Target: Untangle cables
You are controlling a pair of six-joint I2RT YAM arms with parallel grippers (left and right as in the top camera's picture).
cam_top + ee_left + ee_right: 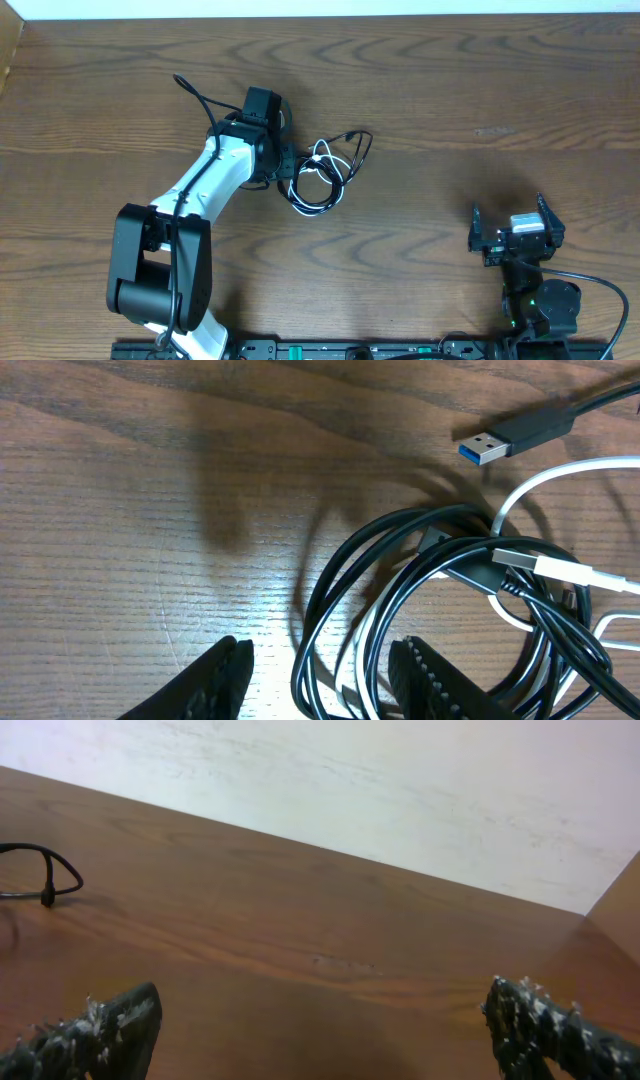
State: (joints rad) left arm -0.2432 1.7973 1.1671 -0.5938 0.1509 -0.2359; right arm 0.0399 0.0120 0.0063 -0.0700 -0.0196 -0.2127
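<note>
The cables lie tangled on the wooden table (450,90) left of centre: a black cable (357,142) looped through a coiled white cable (313,207). My left gripper (287,166) is low over the left side of the pile. In the left wrist view the left gripper (320,650) stands open with several black cable (330,575) loops and white strands between its fingers, close to the right finger (425,675) and apart from the left one. The white cable (545,475) and a blue-tipped USB plug (487,448) lie beyond. My right gripper (512,228) is open and empty at the front right.
The left arm's own thick black wire (192,92) arcs up behind its wrist. In the right wrist view, a black cable end (50,870) shows at the far left, with the pale wall (400,790) behind the table's far edge.
</note>
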